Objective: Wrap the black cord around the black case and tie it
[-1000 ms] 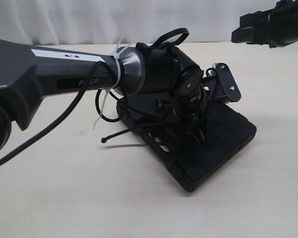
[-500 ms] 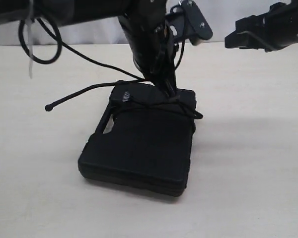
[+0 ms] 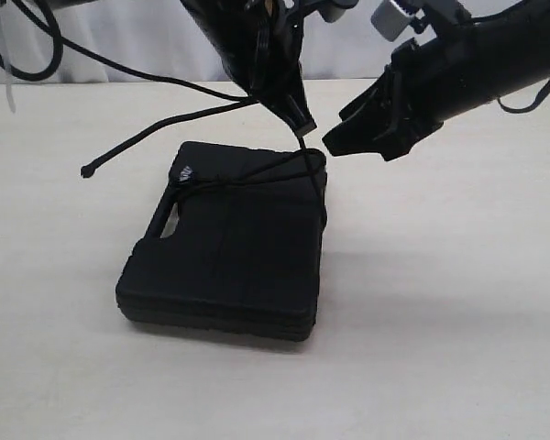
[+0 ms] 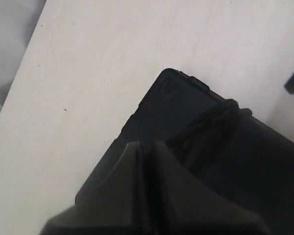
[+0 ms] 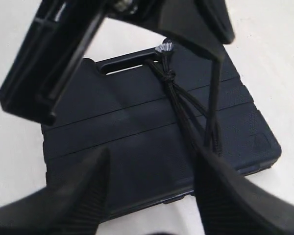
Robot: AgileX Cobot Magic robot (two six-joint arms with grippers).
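The black case (image 3: 229, 252) lies flat on the table. The black cord (image 3: 247, 174) runs across its far end, with a knot and a frayed tuft (image 5: 165, 47) near the handle slot. A free strand trails off to the left and ends in a small knot (image 3: 90, 171). My left gripper (image 3: 301, 117) hovers over the case's far right corner, shut on a taut strand of the cord rising from that corner. In the left wrist view its fingers (image 4: 137, 161) are pressed together above the case (image 4: 225, 156). My right gripper (image 3: 357, 147) hangs open just right of it, empty, its fingers (image 5: 88, 181) in the air beside the taut strand.
The pale table (image 3: 458, 312) stretches out on every side of the case. Black arm cables with white zip ties (image 3: 9, 55) hang at the upper left. A white curtain (image 3: 137, 46) backs the table.
My right gripper has come down from the upper right to beside the left gripper and opened wider. The left arm has lifted, drawing the cord strand taut.
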